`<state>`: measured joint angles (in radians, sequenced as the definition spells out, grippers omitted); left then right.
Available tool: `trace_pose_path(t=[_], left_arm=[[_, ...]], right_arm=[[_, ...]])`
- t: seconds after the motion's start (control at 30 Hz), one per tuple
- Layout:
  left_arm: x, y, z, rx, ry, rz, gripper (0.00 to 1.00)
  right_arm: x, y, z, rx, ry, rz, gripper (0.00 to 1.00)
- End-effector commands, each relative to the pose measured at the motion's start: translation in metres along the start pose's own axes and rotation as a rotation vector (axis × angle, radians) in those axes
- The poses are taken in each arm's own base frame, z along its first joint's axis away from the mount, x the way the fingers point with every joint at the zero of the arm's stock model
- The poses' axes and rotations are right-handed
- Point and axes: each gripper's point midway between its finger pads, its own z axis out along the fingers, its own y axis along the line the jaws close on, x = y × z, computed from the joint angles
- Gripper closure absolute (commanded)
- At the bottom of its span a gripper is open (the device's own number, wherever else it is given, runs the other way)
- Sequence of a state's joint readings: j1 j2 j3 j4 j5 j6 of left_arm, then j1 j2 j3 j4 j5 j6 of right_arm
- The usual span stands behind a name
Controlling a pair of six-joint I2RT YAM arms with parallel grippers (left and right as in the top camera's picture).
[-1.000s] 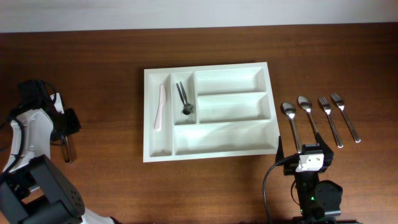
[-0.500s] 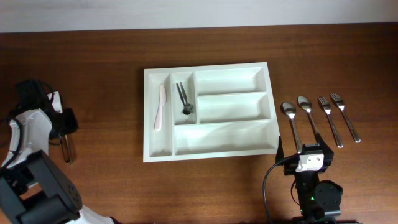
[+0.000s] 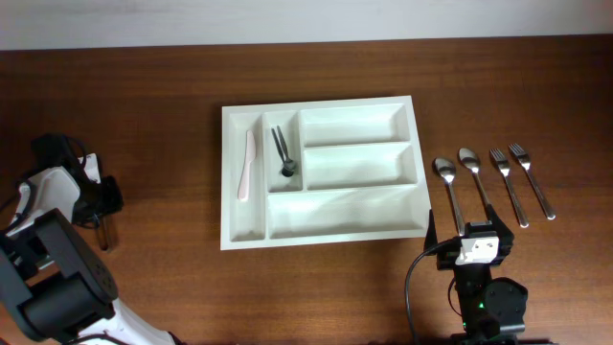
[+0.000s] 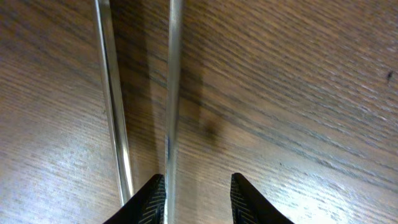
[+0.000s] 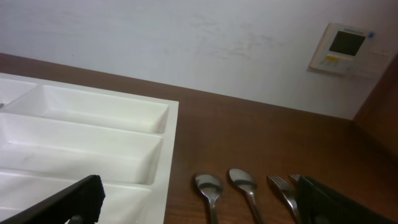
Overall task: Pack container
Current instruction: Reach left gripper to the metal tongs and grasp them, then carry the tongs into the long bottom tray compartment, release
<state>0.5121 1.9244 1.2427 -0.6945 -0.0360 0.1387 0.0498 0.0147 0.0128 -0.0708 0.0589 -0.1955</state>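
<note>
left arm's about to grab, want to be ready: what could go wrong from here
1. The left gripper hovers over two thin metal utensils lying close together; closing could also catch the neighbouring utensil.
2. The nearer utensil lies beside one finger, not centred, so it may be pushed or gripped askew.
3. If held off-centre, it might tilt and catch the container rim.

Black ridged left tool (image 4: 198, 194), white-and-black left arm (image 3: 46, 195)

No legible text anywhere; wall panel (image 5: 346, 48) display too small to read.
</note>
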Motion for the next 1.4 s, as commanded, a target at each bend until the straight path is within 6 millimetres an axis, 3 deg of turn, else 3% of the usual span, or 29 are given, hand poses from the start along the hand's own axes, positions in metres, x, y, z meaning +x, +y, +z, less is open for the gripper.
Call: trace_pose_path(t=[0.0,0.2,0.23,0.3,0.33,0.5,0.73,0.9,1.03,1.17,1.2,1.37], left_arm=[[0.011,-0.004,0.019,0.026,0.052,0.015,0.64],[0.006,-0.003,0.021,0.023,0.034,0.014,0.64],[0.006,-0.003,0.021,0.023,0.034,0.014,0.7],[0.005,-0.003,0.021,0.023,0.031,0.014,0.94],[0.005,-0.003,0.021,0.023,0.031,0.014,0.98],[-0.001,-0.008,0.014,0.051,0.014,0.006,0.98],[-0.044,-0.042,-0.058,0.209,-0.116,0.048,0.98],[-0.067,-0.107,-0.126,0.365,-0.287,0.233,0.98],[-0.058,-0.178,-0.175,0.467,-0.401,0.491,0.98],[-0.026,-0.251,-0.203,0.534,-0.455,0.79,0.98],[-0.003,-0.287,-0.209,0.564,-0.462,0.948,0.98],[0.065,-0.36,-0.219,0.631,-0.472,1.335,0.98]], right_arm=[[0.002,0.003,0.0,-0.01,0.001,-0.007,0.02],[0.002,0.003,0.0,-0.01,0.001,-0.007,0.01],[0.002,0.003,0.0,-0.01,0.001,-0.007,0.01],[0.002,0.003,0.0,-0.01,0.001,-0.007,0.01],[0.002,0.003,0.0,-0.01,0.001,-0.007,0.01],[0.002,0.003,0.0,-0.01,0.001,-0.007,0.02],[0.002,0.003,0.0,-0.01,0.001,-0.007,0.01],[0.002,0.003,0.0,-0.01,0.001,-0.007,0.01],[0.002,0.003,0.0,-0.01,0.001,-0.007,0.01],[0.002,0.003,0.0,-0.01,0.001,-0.007,0.01],[0.002,0.003,0.0,-0.01,0.001,-0.007,0.01],[0.002,0.003,0.0,-0.01,0.001,-0.007,0.01]])
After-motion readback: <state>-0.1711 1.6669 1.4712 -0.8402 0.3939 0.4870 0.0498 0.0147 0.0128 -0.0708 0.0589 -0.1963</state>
